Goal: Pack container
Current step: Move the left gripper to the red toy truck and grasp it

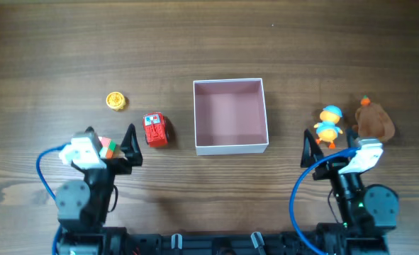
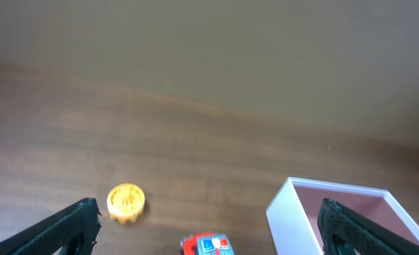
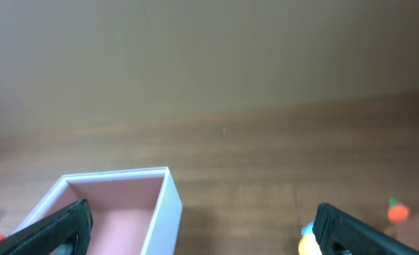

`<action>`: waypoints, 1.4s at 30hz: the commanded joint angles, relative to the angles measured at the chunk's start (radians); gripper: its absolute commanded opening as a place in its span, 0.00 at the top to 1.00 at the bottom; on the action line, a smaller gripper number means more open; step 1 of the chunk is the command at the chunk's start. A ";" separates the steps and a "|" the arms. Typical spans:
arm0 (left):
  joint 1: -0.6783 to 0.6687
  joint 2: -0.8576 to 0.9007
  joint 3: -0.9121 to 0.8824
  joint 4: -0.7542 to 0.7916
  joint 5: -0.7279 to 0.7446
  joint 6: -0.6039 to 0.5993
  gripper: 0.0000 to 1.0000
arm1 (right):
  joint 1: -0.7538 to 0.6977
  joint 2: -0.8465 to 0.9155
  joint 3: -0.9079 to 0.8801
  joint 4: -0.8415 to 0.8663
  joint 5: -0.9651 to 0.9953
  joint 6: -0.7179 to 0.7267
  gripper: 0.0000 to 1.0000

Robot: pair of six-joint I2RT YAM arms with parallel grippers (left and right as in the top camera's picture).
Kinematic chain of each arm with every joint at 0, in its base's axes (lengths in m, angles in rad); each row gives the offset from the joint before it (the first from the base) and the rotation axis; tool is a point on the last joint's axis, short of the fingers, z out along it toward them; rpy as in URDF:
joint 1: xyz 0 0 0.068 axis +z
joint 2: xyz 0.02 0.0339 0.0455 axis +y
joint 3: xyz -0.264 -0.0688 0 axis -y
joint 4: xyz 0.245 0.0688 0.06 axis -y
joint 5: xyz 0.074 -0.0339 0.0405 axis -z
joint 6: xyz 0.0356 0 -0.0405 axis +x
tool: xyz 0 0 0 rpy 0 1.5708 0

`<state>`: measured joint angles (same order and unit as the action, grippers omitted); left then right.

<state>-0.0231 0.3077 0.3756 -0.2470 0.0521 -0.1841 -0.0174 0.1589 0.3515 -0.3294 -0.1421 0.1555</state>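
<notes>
The container (image 1: 230, 148), a square white box with a pink inside, stands open and empty mid-table; it also shows in the left wrist view (image 2: 288, 216) and the right wrist view (image 3: 170, 202). A red toy car (image 1: 155, 130) lies left of it, also in the left wrist view (image 2: 205, 245). A yellow round toy (image 1: 115, 100) lies farther left, also in the left wrist view (image 2: 126, 202). An orange-and-blue duck toy (image 1: 329, 125) and a brown plush toy (image 1: 373, 120) lie to the right. My left gripper (image 1: 110, 145) is open and empty, near the front. My right gripper (image 1: 330, 147) is open and empty, just in front of the duck.
A small multicoloured cube (image 1: 108, 148) sits by the left gripper's fingers. The wooden table (image 1: 209, 42) stretches bare behind the box. Blue cables loop at both arm bases near the front edge.
</notes>
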 commanded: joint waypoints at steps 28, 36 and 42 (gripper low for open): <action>-0.178 1.146 0.797 -0.686 0.010 -0.103 0.00 | 0.005 0.893 0.812 -0.824 0.150 -0.066 0.00; -0.177 1.360 0.797 -0.678 -0.047 -0.185 0.00 | 0.005 0.898 0.812 -0.824 0.150 -0.066 0.00; -0.177 1.439 0.796 -0.678 -0.042 -0.226 0.00 | 0.005 0.899 0.812 -0.827 0.150 -0.066 0.00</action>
<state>-0.1955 1.7115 1.1587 -0.9276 0.0235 -0.3614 -0.0166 1.0550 1.1370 -1.1526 -0.0174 0.0746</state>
